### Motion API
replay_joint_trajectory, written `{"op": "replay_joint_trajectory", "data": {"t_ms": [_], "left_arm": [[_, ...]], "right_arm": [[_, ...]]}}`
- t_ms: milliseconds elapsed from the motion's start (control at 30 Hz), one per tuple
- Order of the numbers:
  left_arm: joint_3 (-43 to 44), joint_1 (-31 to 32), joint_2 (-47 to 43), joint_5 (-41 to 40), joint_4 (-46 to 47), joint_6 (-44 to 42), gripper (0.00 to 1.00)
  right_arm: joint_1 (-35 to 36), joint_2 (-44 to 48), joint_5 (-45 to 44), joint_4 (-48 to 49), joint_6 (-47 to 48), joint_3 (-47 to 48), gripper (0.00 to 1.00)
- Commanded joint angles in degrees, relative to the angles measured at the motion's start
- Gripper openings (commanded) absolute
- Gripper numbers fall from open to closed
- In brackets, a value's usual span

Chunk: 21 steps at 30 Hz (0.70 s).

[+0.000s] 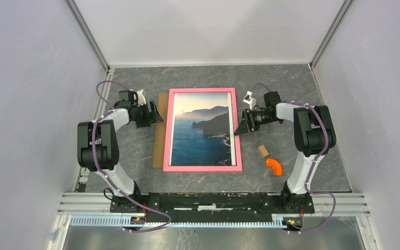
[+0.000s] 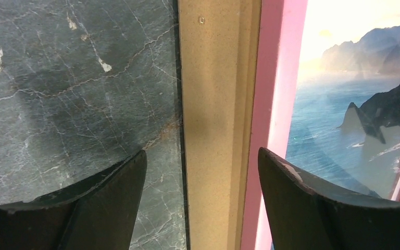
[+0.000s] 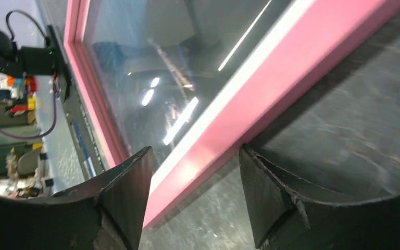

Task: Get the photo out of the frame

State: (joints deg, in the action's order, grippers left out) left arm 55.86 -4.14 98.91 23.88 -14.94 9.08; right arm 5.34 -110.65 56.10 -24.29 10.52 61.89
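The frame lies flat in the middle of the table with its pink rim up. The photo of sea and cliffs shows inside it. A brown fibreboard back sticks out along its left side. My left gripper is open at that left edge; in the left wrist view its jaws stand either side of the board, the right one at the pink rim. My right gripper is open and low at the frame's right edge. In the right wrist view the rim runs between its jaws.
A small wooden block and an orange elbow piece lie on the table right of the frame's near corner. Grey walls close in both sides and the back. A metal rail carries the arm bases at the near edge.
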Motion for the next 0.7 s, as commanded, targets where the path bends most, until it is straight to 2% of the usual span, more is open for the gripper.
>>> {"op": "replay_joint_trajectory", "data": {"t_ms": [0, 100, 333, 667], "left_arm": [[-0.99, 0.15, 3.6, 1.09, -3.03, -2.06, 0.87], [-1.2, 0.13, 4.94, 3.1, -3.52, -1.62, 0.89], [-1.54, 0.14, 5.56, 8.34, -2.14, -0.43, 0.84], [-1.98, 0.11, 5.25, 9.31, -1.54, -0.29, 0.78]], "right_arm": [[4.53, -3.69, -0.9, -4.61, 2.19, -1.25, 0.68], [5.91, -4.48, -0.23, -4.64, 1.49, 0.8, 0.64], [8.44, -3.94, 1.63, -2.99, -1.56, 4.14, 0.61], [11.58, -3.93, 0.79, -0.52, -4.89, 8.22, 0.55]]}}
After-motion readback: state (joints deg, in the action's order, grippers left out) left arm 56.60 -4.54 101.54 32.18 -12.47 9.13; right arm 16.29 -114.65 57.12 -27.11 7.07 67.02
